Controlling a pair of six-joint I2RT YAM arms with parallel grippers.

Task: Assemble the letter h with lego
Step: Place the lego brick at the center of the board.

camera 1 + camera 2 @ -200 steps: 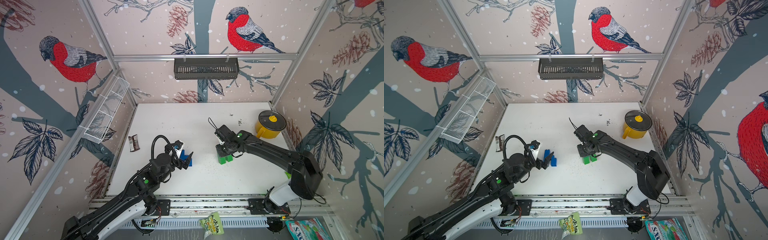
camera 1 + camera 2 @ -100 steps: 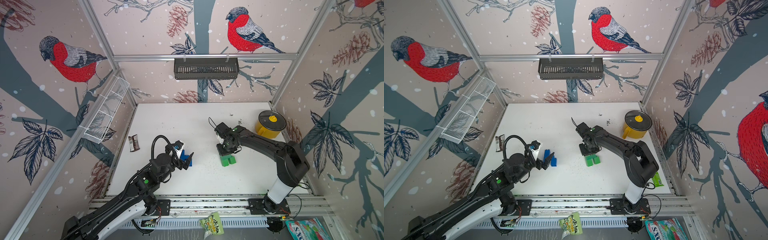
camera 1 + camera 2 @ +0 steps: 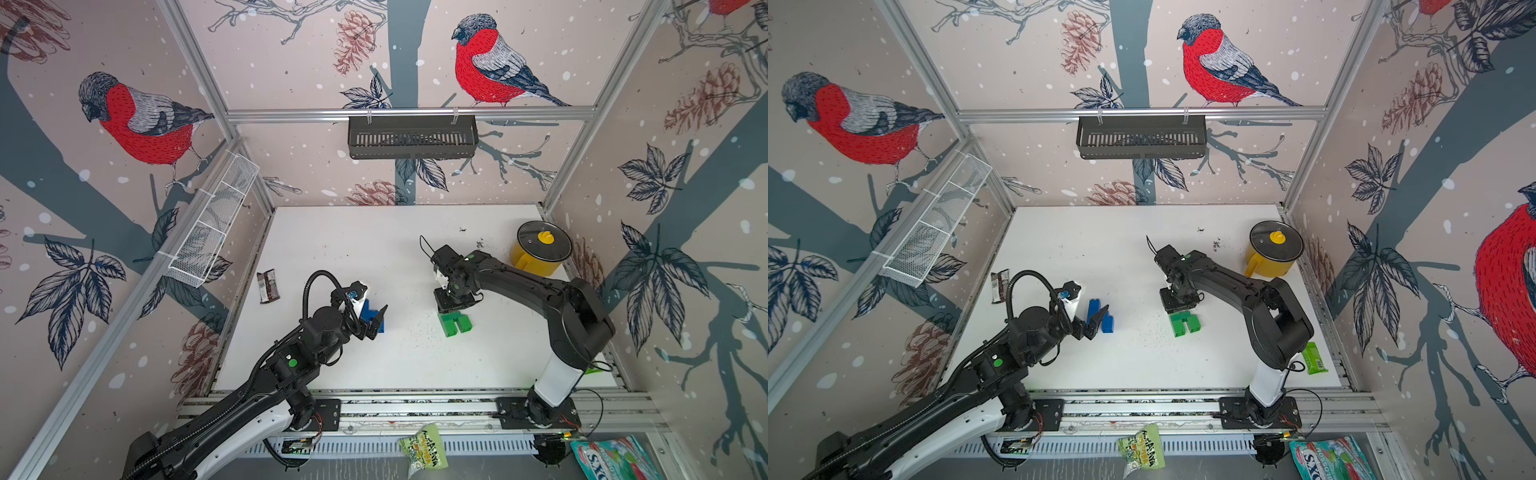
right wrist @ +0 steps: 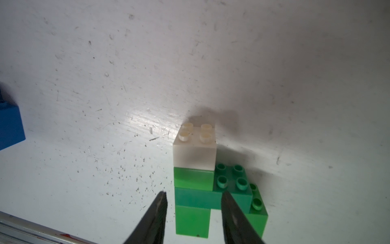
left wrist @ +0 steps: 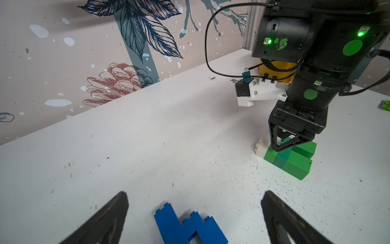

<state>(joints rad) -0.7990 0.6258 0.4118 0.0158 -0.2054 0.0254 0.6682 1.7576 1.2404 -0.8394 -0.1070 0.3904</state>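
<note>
Now the right gripper [image 4: 194, 193] has just parted, releasing the green-and-white lego [image 4: 193, 179] mid-bench, and that h looks finished; left gripper [image 5: 195, 192] hangs spread wide over the blue lego [image 5: 168, 224].

The left arm [image 3: 266, 386] is stretched forward and high; the left hand [image 5: 195, 193] is held with fingers spread wide. The right arm [image 3: 519, 284] is folded at the elbow; the right hand [image 4: 194, 193] is pointed straight down, fingers parted only narrowly.
</note>
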